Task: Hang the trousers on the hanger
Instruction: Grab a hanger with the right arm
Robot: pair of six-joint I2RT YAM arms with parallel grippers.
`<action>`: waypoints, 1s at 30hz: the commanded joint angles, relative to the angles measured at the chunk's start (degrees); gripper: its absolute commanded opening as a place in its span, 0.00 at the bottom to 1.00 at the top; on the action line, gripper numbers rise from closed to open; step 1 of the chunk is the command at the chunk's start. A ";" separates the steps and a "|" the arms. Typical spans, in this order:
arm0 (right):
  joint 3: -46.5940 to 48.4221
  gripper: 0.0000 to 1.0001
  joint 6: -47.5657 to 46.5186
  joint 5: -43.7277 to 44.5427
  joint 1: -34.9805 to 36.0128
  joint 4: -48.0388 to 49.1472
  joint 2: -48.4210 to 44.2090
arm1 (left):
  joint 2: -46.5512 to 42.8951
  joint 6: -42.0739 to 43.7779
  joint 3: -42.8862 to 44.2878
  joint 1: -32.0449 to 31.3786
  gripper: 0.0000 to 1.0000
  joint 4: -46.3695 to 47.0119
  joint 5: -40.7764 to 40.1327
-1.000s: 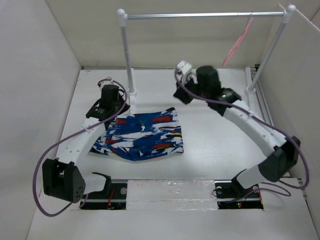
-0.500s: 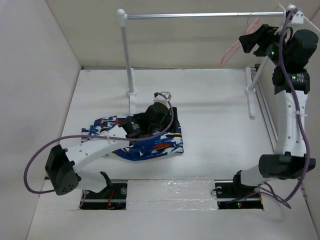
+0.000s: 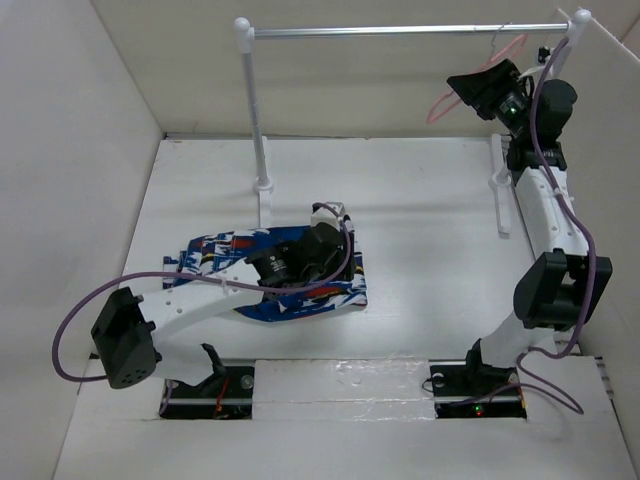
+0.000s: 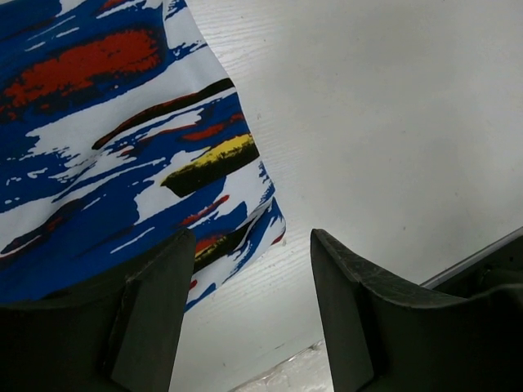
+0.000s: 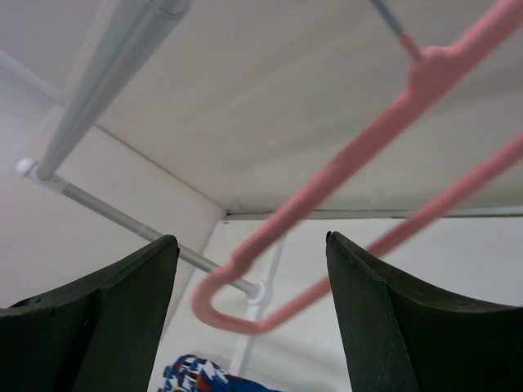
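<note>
Top external view: the trousers (image 3: pixel 340 292) lie folded in a flat bundle on the worktop (image 3: pixel 430 230), left of its middle and nearer the near edge than the far one. The left arm reaches across them, and its left claw (image 4: pixel 249 269) is over their right-hand edge. In the left wrist view that claw stands open, one finger above the printed fabric and the other above bare worktop, with the trousers' corner showing between them. Whether the fingers touch the cloth cannot be told.

The hanger (image 3: pixel 445 100) hangs by its hook from the silver rail (image 3: pixel 400 31) near the rail's right end, above the worktop's far right corner. The right arm stands raised along the right edge, with its right claw (image 5: pixel 249 245) up at the hanger. In the right wrist view this claw is spread wide, and the pink curved end of the hanger shows in the gap between the fingers, apart from both as far as can be seen.
</note>
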 commanded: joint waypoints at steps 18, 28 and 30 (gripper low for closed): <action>-9.54 0.41 11.80 2.78 4.23 24.93 -1.25 | -2.86 -3.17 0.47 -1.85 0.48 -1.49 -2.67; -8.57 0.18 8.73 0.41 2.56 23.27 -4.93 | -3.22 -2.64 5.21 -1.85 0.47 -4.30 -3.90; -9.27 0.17 8.11 -0.03 1.95 22.13 -6.87 | -3.13 -2.20 8.53 -1.85 0.49 -5.18 -4.08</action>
